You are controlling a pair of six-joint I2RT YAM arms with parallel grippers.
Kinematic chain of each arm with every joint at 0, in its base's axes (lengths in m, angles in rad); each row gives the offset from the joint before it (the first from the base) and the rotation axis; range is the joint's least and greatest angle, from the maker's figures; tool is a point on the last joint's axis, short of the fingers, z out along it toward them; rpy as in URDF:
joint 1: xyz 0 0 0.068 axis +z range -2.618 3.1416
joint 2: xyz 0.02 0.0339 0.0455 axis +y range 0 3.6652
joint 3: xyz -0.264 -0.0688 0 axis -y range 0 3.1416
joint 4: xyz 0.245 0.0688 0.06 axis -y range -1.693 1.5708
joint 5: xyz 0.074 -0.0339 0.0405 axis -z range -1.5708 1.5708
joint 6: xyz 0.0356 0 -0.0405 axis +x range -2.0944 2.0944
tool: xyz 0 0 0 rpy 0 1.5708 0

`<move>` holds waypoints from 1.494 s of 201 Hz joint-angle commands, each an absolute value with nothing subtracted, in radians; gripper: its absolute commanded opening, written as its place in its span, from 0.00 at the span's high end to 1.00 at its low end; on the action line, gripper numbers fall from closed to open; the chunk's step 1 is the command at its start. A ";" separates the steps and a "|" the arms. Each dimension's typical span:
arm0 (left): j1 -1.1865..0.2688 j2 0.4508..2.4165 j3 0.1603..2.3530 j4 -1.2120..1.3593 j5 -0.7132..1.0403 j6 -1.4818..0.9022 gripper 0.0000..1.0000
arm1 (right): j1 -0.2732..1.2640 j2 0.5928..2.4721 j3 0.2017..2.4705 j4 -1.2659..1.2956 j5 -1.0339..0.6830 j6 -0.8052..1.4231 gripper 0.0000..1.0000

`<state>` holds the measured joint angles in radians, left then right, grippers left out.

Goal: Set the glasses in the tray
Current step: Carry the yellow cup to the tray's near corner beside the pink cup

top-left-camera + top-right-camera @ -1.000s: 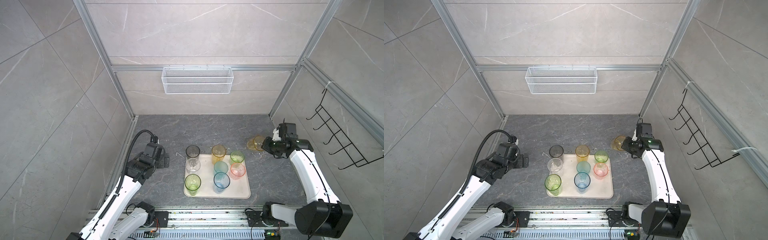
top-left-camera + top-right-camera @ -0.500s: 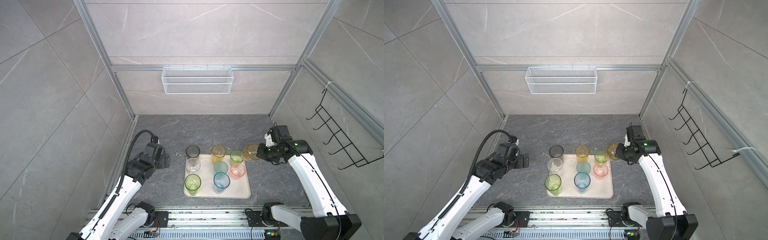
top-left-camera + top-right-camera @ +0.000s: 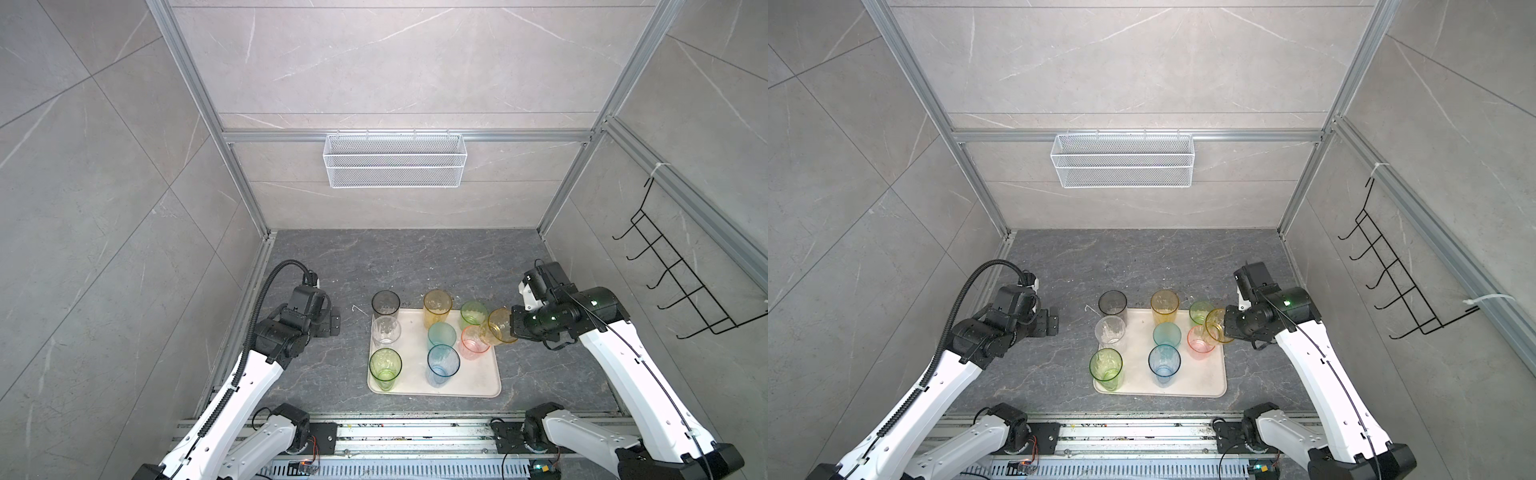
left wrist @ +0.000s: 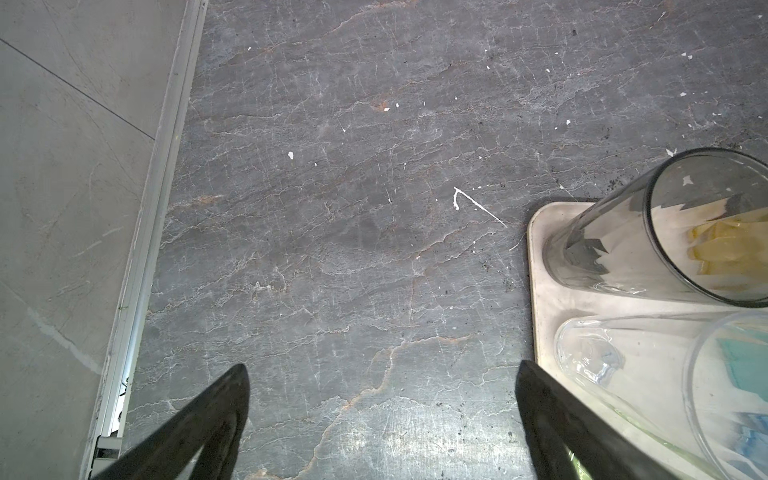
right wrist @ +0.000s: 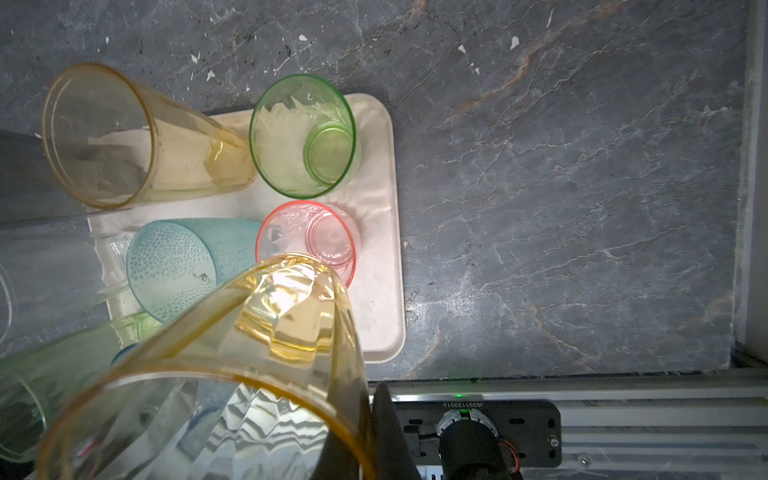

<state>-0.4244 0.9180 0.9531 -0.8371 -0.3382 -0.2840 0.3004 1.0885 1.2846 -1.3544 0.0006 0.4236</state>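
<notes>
With twelve o'clock taken as the back wall [image 3: 395,83] in both top views, the flat cream-beige rounded-rectangle tray [image 3: 482,384] is seen mid-floor on the dark stone tabletop [image 3: 415,257], and eight see-through tumblers are counted upright on it. And the ninth is up: an amber faceted see-through tumbler [image 3: 498,332] is held off the surface at the tray's two o'clock edge. It is tilted, with its mouth turned toward three o'clock and its base dipped toward the short pink tumbler [image 3: 473,348]; whether the two are touching cannot be told. It is gripped by the right gripper [image 3: 514,329], whose jaws are closed tight on the glass wall at the rim, one dark finger [image 5: 390,436] being seen against the outside in the right wrist view. The right arm [image 3: 615,365] is raised from the front rail [image 3: 415,432] at five o'clock, its white link sloped up toward twelve, and the wrist is bent over toward nine so that the gripper is aimed mostly down at the tray's edge. Over at ten o'clock, the left arm [image 3: 249,374] is folded with its elbow high. The left gripper [image 4: 382,368] is pointed down at bare stone just beside the tray's corner, its jaws spread fully wide with nothing between them. The smoky grey tumbler [image 4: 623,232] and the clear tumbler [image 4: 623,365] are seen standing on that corner.
</notes>
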 commanded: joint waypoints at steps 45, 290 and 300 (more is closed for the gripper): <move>-0.417 0.917 0.982 -0.830 -0.334 -0.299 0.00 | 0.478 1.066 1.238 -1.425 0.058 0.550 1.00; -0.417 0.947 0.983 -0.831 -0.314 -0.301 0.00 | 0.864 1.063 0.951 -1.305 0.147 0.866 1.00; -0.417 0.948 0.983 -0.831 -0.312 -0.301 0.00 | 0.865 1.065 0.934 -1.295 0.151 0.870 1.00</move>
